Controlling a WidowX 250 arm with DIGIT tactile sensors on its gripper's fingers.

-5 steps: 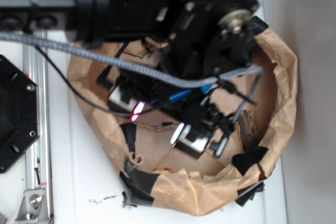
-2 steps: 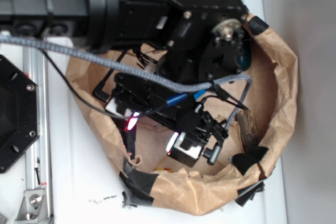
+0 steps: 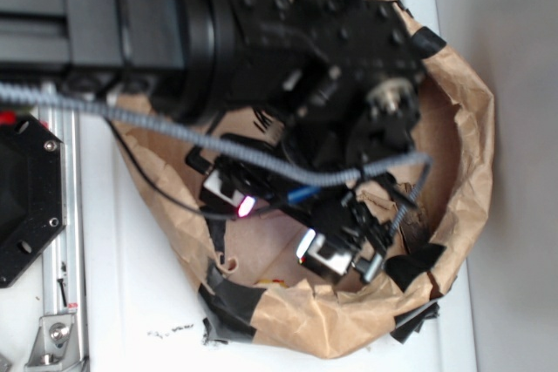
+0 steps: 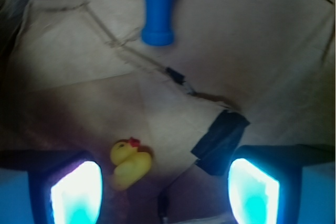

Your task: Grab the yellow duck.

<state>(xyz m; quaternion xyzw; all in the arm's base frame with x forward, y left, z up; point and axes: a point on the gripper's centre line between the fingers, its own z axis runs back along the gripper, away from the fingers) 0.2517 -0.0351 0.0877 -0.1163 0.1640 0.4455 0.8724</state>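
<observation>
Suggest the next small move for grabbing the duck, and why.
Probably shift the gripper sideways toward the left-hand finger in the wrist view, then descend. The yellow duck lies on the brown paper close beside that finger, well off the middle of the open jaws, so closing now could clip it rather than pinch it.

Black robot arm (image 3: 261, 32) over crumpled brown paper bag (image 3: 471, 128), hand (image 3: 336, 254) inside, black tape patches (image 3: 231, 302)

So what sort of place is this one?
Likely a lab robot bench: a rolled-down paper bag patched with black tape serves as a bin, with a yellow duck and blue bottle inside.
</observation>
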